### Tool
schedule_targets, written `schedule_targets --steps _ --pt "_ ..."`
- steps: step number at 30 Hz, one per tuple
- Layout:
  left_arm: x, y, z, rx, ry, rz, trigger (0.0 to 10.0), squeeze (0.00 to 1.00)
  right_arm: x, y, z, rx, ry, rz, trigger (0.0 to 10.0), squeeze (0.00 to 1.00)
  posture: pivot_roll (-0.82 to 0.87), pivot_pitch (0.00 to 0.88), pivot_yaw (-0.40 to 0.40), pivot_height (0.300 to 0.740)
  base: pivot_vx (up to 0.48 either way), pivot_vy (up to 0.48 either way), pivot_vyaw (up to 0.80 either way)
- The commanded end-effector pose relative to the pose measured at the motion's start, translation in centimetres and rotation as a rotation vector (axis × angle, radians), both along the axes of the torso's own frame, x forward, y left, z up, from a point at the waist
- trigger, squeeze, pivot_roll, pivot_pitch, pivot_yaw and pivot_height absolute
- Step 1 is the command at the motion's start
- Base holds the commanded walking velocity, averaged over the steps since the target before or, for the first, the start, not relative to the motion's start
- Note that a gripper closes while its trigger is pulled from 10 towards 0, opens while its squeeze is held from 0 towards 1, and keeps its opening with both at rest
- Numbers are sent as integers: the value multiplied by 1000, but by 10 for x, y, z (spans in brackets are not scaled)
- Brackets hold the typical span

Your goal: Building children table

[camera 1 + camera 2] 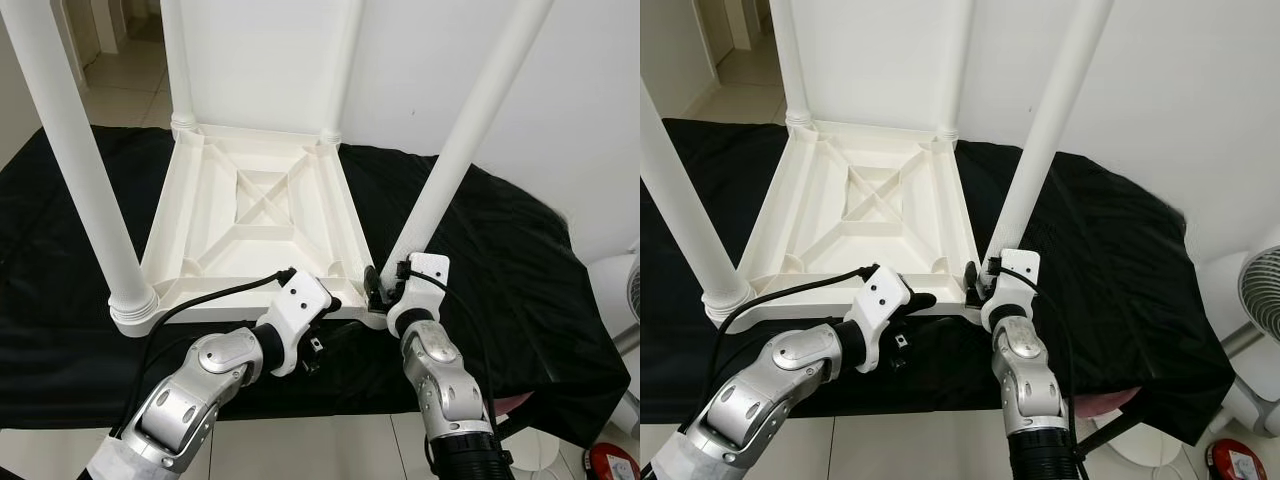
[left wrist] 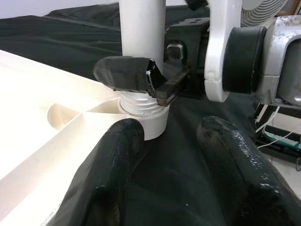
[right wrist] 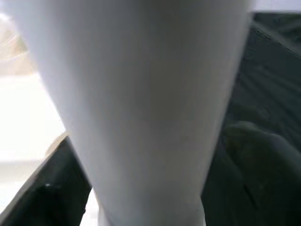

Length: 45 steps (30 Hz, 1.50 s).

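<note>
Head views, table: the white plastic children's table [image 1: 255, 215] lies upside down on the black cloth [image 1: 500, 270] that covers my desk, its ribbed underside facing up and its legs standing up.
Head views, near right leg: this white leg [image 1: 455, 160] leans to the right above its corner socket.
Head views, right jaws: my right jaws [image 1: 380, 288] sit at the base of that leg, at the table's near right corner.
Head views, left jaws: my left jaws [image 1: 322, 335] rest spread apart, just left of the same corner.
Left wrist view: shows what the head views hide, the leg's threaded end [image 2: 139, 101] in the socket, with my right fingers [image 2: 124, 73] clamped on it.
Right wrist view: the leg [image 3: 141, 108] up close, blurred, between dark fingers [image 3: 256, 160].
</note>
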<state>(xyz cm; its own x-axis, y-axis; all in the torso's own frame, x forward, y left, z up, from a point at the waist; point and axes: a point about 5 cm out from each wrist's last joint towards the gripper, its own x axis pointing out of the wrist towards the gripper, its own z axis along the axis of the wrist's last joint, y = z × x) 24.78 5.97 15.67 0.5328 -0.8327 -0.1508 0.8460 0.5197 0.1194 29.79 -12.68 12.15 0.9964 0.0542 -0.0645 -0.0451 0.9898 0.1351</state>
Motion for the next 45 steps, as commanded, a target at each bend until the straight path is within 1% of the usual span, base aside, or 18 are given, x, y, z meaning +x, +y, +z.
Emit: schedule_targets --steps 1,4,6,8,9,12,14,19,23,29,34,38,39,40,41,43,44,45 --pt "-2 -2 -1 6 9 -24 10000 0 -4 -3 -8 9 28 28 10000 1000 17 0 -140 740 0 0 0" --pt "-2 -1 -2 7 9 -23 10000 0 -4 -5 -9 2 30 43 10000 1000 17 0 -140 740 0 0 0" --pt "-2 -1 -2 7 10 -22 10000 0 -6 -11 -12 -30 34 153 10000 1000 20 0 -142 740 0 0 0" --pt "-2 -1 -2 7 10 -22 10000 0 -6 -11 -12 -30 34 153 10000 1000 20 0 -142 740 0 0 0" --pt "-2 -1 -2 6 10 -21 10000 0 -6 -13 -12 -41 25 176 10000 0 20 0 -142 740 0 0 0" --pt "0 -1 -1 7 4 -18 10000 0 -7 -28 -4 -108 -35 361 10000 0 23 0 -144 740 0 0 0" --pt "0 -1 -1 7 4 -18 10000 0 -7 -28 -4 -108 -35 361 10000 0 23 0 -144 740 0 0 0" --pt "0 -1 0 7 0 -19 10000 0 2 -46 9 -165 -88 462 10000 0 24 0 -141 740 0 0 0" --pt "1 -1 0 7 -2 -19 10000 0 8 -49 16 -207 -118 525 10000 0 21 0 -136 740 0 0 0" --pt "1 -1 2 7 -7 -25 10000 0 21 -34 12 -240 -102 682 10000 0 23 0 -126 740 0 0 0" --pt "2 -2 3 8 -9 -28 10000 0 28 -23 3 -260 -71 747 10000 0 27 0 -119 740 0 0 0" --pt "2 -2 3 8 -9 -28 10000 0 29 -22 2 -258 -63 763 10000 0 27 0 -119 740 0 0 0" --pt "2 -2 3 7 -10 -27 10000 0 30 -21 -1 -262 -55 771 4353 0 30 0 -121 740 0 0 0" --pt "2 -2 3 7 -10 -27 10000 0 30 -21 -1 -262 -55 771 4353 0 30 0 -121 740 0 0 0" --pt "2 -2 4 6 -11 -26 10000 0 31 -22 -3 -264 -47 775 745 0 31 0 -123 740 0 0 0" --pt "2 -2 4 5 -11 -25 10000 0 32 -23 -4 -264 -43 778 745 0 31 0 -123 740 0 0 0" --pt "2 -2 4 4 -11 -23 10000 0 32 -25 -6 -263 -34 780 0 0 31 0 -123 740 0 0 0" --pt "2 -2 4 4 -11 -23 10000 0 32 -25 -6 -263 -34 780 0 0 31 0 -123 740 0 0 0"
